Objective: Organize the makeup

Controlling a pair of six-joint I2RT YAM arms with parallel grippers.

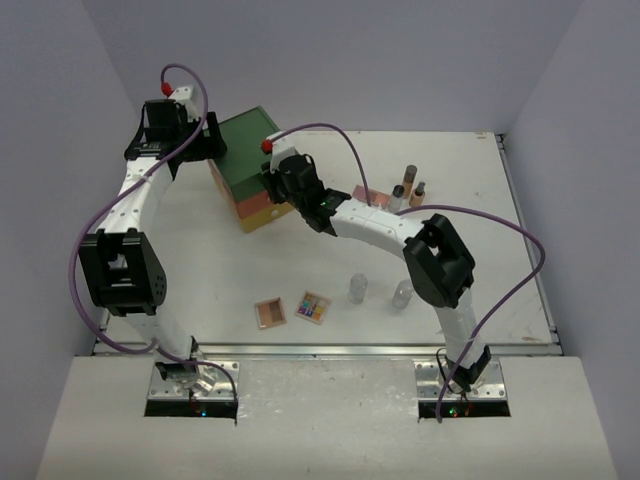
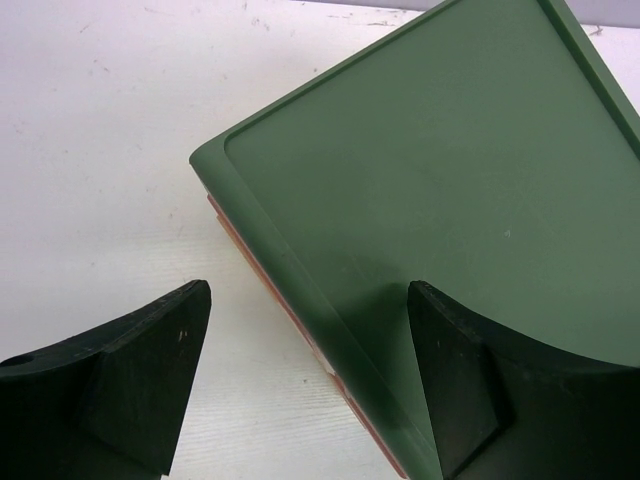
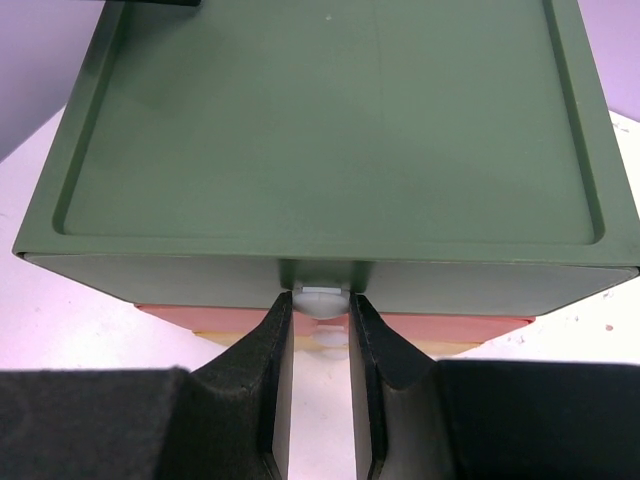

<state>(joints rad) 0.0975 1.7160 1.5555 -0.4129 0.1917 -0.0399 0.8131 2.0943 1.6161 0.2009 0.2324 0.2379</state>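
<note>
Chest: green-topped chest (image 1: pixel 250 165) on the counter (image 1: pixel 200 270); the landmark for all places below.
Right fingers (image 3: pixel 275 360): clenched on the pale knob (image 3: pixel 320 298) of the chest's top drawer (image 3: pixel 200 275), judged not yet pulled out.
Left fingers (image 2: pixel 150 370): released, spread over the chest's back corner, grasping nothing.
Palettes: tan palette (image 1: pixel 270 314) and multicoloured palette (image 1: pixel 313 307) lie flat, side by side, nearward of the chest. The pink palette (image 1: pixel 368 196) lies to its right, partly hidden. All are square, with no long axis.
Bottles: two clear bottles (image 1: pixel 357 289) stand upright, nearward and right of the chest.
Tubes: three slim tubes (image 1: pixel 409 180) stand right of the chest, long axis vertical.
Handling: all likely light and stiff. The palettes are thin, so pinch opposite edges. The bottles are probably slippery and tippable, so grip mid-body. The tubes are best taken across the barrel.
</note>
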